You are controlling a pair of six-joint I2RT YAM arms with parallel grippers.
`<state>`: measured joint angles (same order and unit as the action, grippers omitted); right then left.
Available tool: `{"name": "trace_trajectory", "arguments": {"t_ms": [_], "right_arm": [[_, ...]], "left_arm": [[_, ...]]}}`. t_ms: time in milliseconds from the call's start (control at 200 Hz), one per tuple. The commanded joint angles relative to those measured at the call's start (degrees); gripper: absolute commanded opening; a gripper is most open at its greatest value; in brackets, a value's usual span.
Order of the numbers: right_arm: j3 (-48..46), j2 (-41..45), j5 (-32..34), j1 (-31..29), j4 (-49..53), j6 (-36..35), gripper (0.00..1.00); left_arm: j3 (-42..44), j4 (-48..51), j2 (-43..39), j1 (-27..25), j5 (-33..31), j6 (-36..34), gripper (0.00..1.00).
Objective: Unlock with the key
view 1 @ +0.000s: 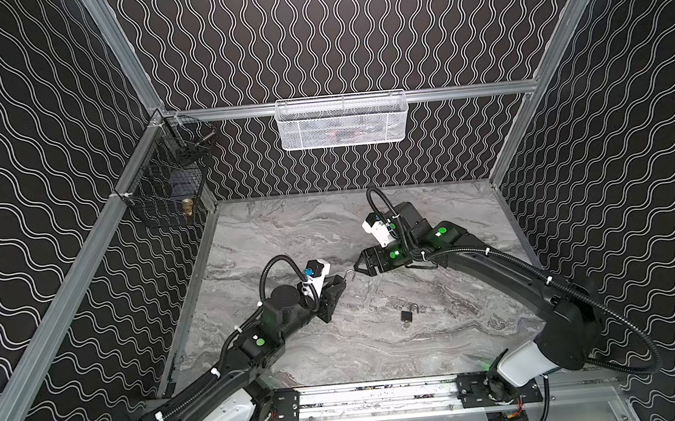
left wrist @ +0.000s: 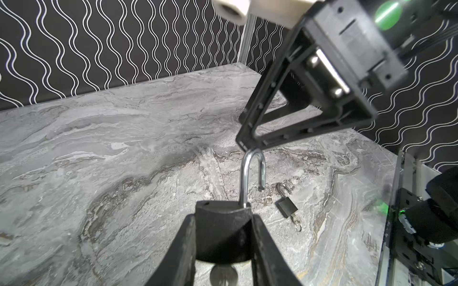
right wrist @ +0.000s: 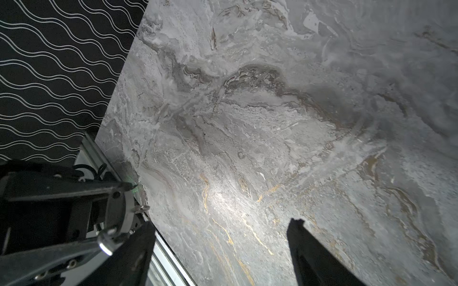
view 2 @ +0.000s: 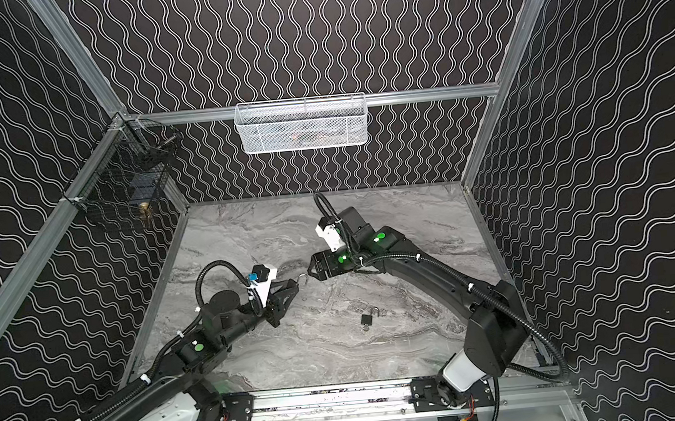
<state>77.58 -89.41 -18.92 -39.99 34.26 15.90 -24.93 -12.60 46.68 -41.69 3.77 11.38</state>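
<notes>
The left pincer (left wrist: 224,219) pinches a black padlock (left wrist: 223,235) by its body. The padlock's bow (left wrist: 250,173) is swung open and points away from the tips. Just beside the bow, the right pincer (right wrist: 222,221) hangs spread and holds nothing. Nearer the arms' bases than either pincer, a second padlock (view 1: 407,315) lies on the table (view 1: 287,232) with a key (left wrist: 297,221) at its base.

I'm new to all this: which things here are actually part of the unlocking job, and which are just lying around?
Part of the job:
- padlock, its shackle sprung open
- key under it
- left gripper, clamping the padlock
- right gripper, open, close to the shackle

Lying about:
- small padlock on the table, untouched
- white basket
- black wire basket
</notes>
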Motion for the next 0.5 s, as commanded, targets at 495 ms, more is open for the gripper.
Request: {"name": "trace_trajectory", "arguments": {"t_ms": [495], "right_arm": [[-3.67, 1.71, 1.42, 0.67, -1.42, 1.91, 0.86]], "left_arm": [[-1.79, 0.06, 0.51, -0.05, -4.84, 1.91, 0.0]]}}
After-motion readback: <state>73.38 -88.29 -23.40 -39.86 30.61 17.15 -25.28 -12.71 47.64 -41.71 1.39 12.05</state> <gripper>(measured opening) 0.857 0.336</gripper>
